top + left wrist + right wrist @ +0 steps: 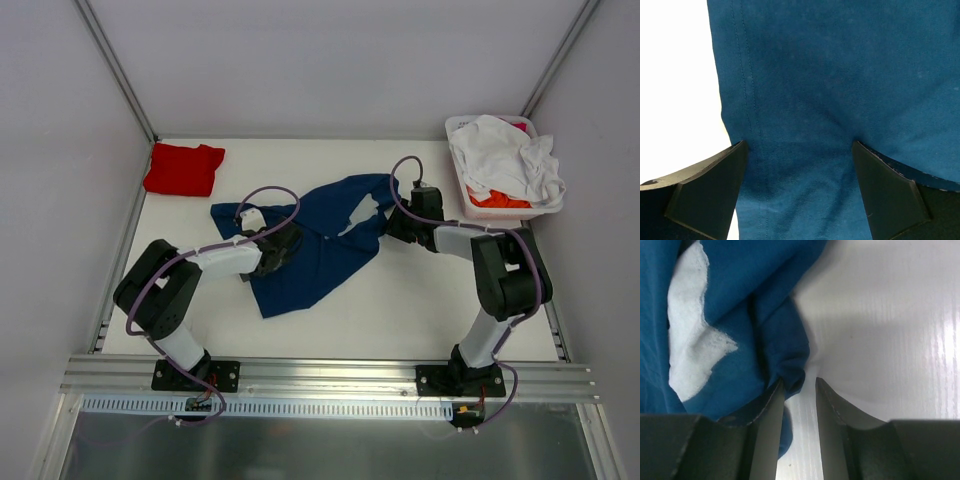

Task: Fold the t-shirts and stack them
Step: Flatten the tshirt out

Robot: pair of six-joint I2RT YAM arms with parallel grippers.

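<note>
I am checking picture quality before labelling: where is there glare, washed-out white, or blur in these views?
Top view: even light, sharp. Left wrist view: the table is washed out white, the blue shirt sharp. Right wrist view: streaky glare on the table, shirt slightly soft.

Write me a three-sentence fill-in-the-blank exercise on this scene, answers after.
1. The red tee lies folded at the far ___ corner of the table.
2. The basket holds a white tee and an ___ one.
3. The left tool stands ___ over the navy tee.

Missing words: left; orange; open.
</note>
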